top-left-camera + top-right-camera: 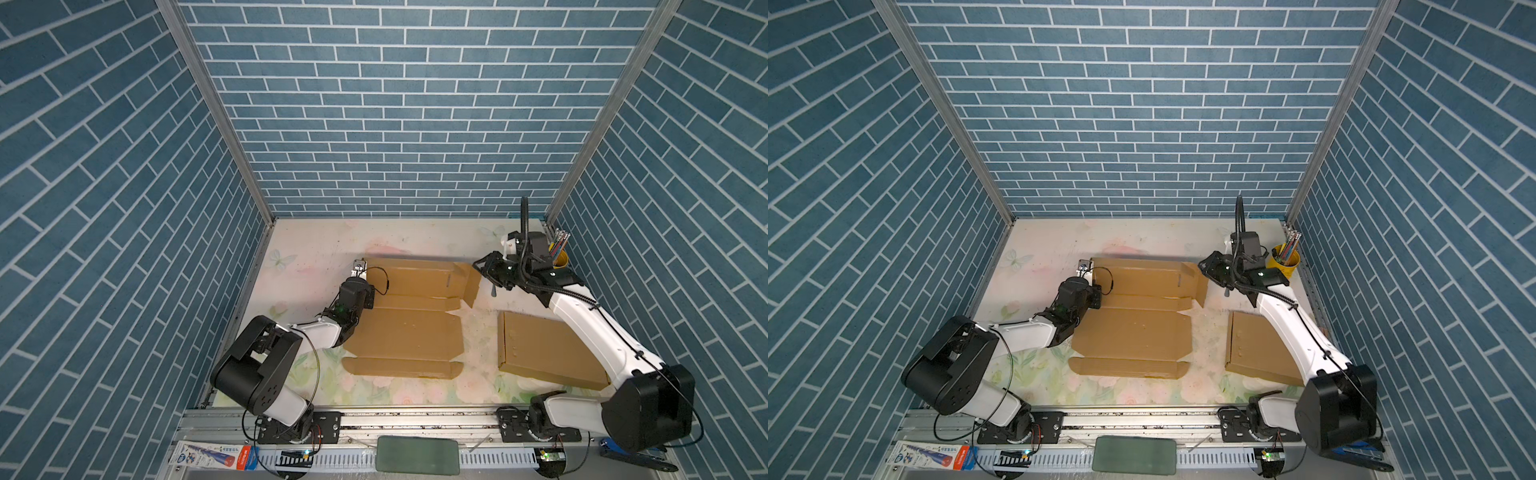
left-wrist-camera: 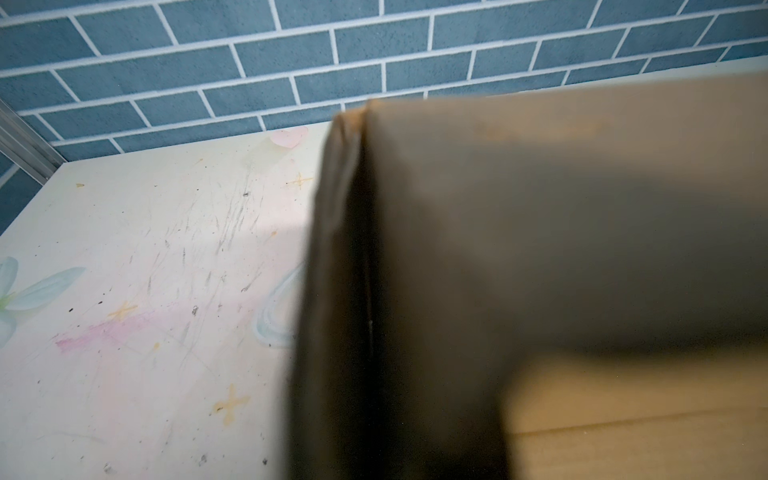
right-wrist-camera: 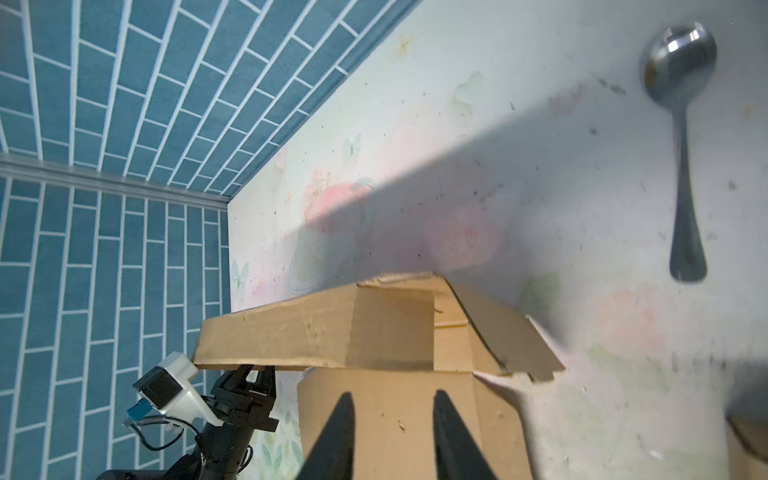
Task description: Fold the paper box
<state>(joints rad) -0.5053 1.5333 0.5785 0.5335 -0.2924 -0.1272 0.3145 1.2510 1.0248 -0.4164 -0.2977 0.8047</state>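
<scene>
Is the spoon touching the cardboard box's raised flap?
Apart: the right wrist view shows bare tabletop between the spoon and the cardboard box flap.

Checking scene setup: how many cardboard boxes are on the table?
2. The unfolded box is in the middle; a flat folded box lies to its right, partly under the right arm. None appears hidden.

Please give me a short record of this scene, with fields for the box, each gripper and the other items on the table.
paper box: unfolded, far panel lifted, right flap upright
left gripper: shut on the box's far-left corner
right gripper: open, facing the right flap
other items: second box, spoon, yellow pen cup
</scene>
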